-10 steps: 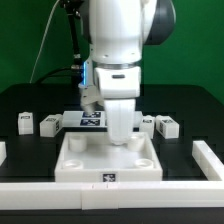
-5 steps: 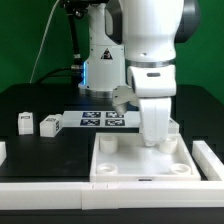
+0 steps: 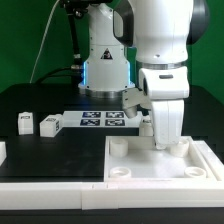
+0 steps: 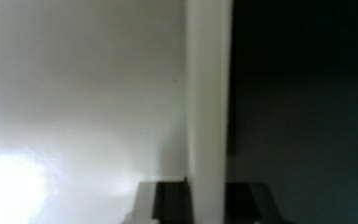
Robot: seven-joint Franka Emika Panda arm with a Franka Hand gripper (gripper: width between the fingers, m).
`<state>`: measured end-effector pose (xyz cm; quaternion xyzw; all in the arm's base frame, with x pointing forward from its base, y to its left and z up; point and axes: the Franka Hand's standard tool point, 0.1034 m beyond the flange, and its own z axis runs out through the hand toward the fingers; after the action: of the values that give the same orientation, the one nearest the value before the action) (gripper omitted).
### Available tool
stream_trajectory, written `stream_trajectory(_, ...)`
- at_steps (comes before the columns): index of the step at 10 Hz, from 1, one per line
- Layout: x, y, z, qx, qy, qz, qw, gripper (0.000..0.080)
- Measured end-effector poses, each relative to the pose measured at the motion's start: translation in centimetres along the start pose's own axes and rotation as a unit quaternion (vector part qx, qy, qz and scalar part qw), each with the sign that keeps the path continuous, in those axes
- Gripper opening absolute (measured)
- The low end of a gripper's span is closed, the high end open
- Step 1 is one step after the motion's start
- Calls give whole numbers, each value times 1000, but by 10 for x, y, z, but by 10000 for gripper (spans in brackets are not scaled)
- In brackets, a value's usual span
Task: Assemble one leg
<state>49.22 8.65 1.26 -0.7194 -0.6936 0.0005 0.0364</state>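
Where the arm [image 3: 165,60] comes down at the exterior view's right, its thick white body blocks the far right part of the white top [image 3: 150,178]; whatever lies behind it there cannot be made out. The jaws are hidden in the exterior view; in the wrist view two dark fingers [image 4: 162,205] sit on either side of the top's thin upright wall [image 4: 206,100], so the jaws are pinching that wall. The top rests flat on the black bench [image 3: 40,160], close along the white rail [image 3: 50,195] at the front; whether it touches the rail I cannot tell. Round sockets [image 3: 120,148] show at its corners; within its walls only the lower end of the arm is seen. The leg [image 3: 47,124] stands on the bench at the exterior view's left, well apart from the top and just beside the marker board's left end; a second leg [image 3: 24,122] stands just beside it, further left. A black cable [image 3: 45,40] hangs behind them against the green backdrop.
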Motion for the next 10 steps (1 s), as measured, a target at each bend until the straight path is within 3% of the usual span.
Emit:
stream_trajectory(1,0,0,0,0,0,0,1000,64)
stream_trajectory(2,-1,0,0,0,0,1,1000,271)
stream_trajectory(3,-1,0,0,0,0,1,1000,271)
stream_trajectory(4,-1,0,0,0,0,1,1000,478)
stream_trajectory(5,-1,0,0,0,0,1,1000,478)
stream_trajectory(6,-1,0,0,0,0,1,1000,614)
stream_trajectory(10,-2,0,-1,-1,0,5,1000,649)
